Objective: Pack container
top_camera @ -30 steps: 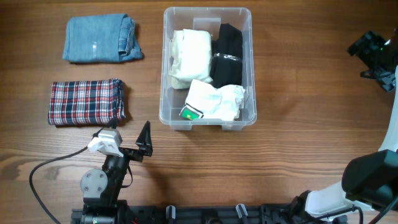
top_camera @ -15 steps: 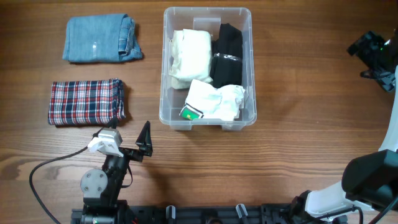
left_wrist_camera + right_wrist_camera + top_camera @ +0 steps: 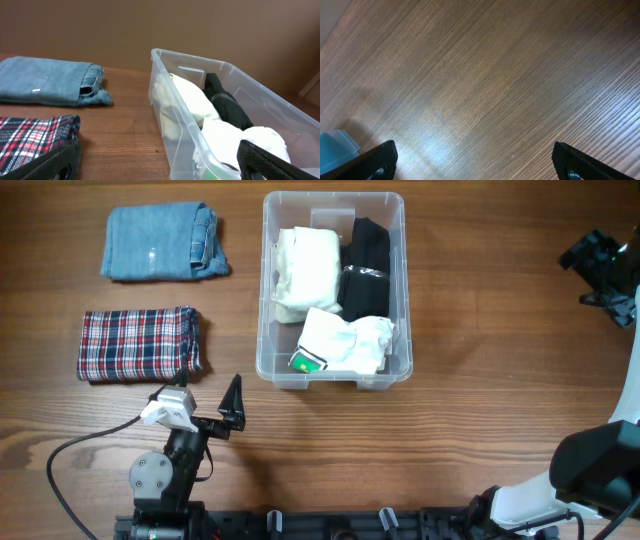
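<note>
The right arm sat idle here, the left was just starting to move. The left gripper [image 3: 208, 390] hung wide open and empty near the front of the table [image 3: 480, 430], and the right gripper [image 3: 480, 162] was spread open too, holding nothing, way off to the right. The container [image 3: 268, 290] sat mid-table toward the back.

The plaid shirt [image 3: 138, 343] looked like the next pick, being closest to the left gripper. I'd pinch through all its layers at the folded edge so it stays folded, then lay it flat on top.

Count: one container, three garments inside (cream [image 3: 308, 270], black [image 3: 366, 275], white with green tag [image 3: 345, 343]), and two outside (plaid, jeans [image 3: 160, 242]).
</note>
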Tool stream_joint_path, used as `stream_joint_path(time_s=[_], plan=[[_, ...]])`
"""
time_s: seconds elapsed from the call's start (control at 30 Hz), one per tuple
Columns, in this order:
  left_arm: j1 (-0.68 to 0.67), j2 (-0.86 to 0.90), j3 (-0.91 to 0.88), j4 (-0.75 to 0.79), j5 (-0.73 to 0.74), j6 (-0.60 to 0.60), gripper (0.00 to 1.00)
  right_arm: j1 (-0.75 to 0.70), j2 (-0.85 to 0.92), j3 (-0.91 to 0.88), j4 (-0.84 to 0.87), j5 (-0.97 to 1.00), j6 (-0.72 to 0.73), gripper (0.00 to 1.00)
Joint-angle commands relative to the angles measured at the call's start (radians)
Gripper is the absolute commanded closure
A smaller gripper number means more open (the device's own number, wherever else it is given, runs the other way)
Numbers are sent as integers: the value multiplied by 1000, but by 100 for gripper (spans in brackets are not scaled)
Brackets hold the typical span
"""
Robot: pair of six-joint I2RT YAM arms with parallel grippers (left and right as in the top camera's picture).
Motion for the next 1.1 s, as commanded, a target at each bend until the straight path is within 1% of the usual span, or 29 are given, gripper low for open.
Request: stream_joint_path(time_s=[0.0, 0.1, 0.17, 0.23, 0.3, 0.33, 0.4, 0.47, 0.57, 0.63, 0.73, 0.87, 0.9, 0.93, 0.97, 1.07], plan=[[8, -5, -4, 50, 135, -19, 0, 2, 7, -6, 7, -13, 17, 0], [8, -5, -3, 159, 277, -19, 0, 2, 7, -6, 7, -13, 16, 0], [8, -5, 8, 196, 283, -35, 0, 2, 7, -6, 7, -13, 17, 0], [8, -5, 39, 199, 267, -37, 0, 2, 7, -6, 7, -13, 16, 0], [8, -3, 76, 179, 212, -37, 0, 2, 7, -6, 8, -13, 17, 0], [8, 2, 101, 152, 168, -37, 0, 2, 7, -6, 8, -13, 16, 0], [8, 36, 184, 38, 67, -36, 0, 2, 7, -6, 14, -13, 16, 0], [8, 90, 270, -89, 22, -34, 0, 2, 7, -6, 23, -13, 16, 0], [8, 238, 439, -299, 18, 14, 0, 2, 7, -6, 26, -13, 16, 1], [8, 340, 547, -391, 40, 59, 0, 2, 7, -6, 26, -13, 16, 0], [8, 444, 650, -423, 56, 65, 0, 2, 7, -6, 26, -13, 16, 0], [8, 520, 710, -407, 40, 55, 0, 2, 7, -6, 26, -13, 16, 0], [8, 563, 746, -431, -7, -25, 0, 2, 7, -6, 26, -13, 16, 0], [14, 605, 784, -468, -13, -60, 0, 2, 7, -6, 26, -13, 16, 0], [21, 639, 814, -501, -8, -74, 0, 2, 7, -6, 26, -13, 16, 0], [56, 793, 945, -676, 45, -105, 0, 2, 7, -6, 26, -13, 16, 0]])
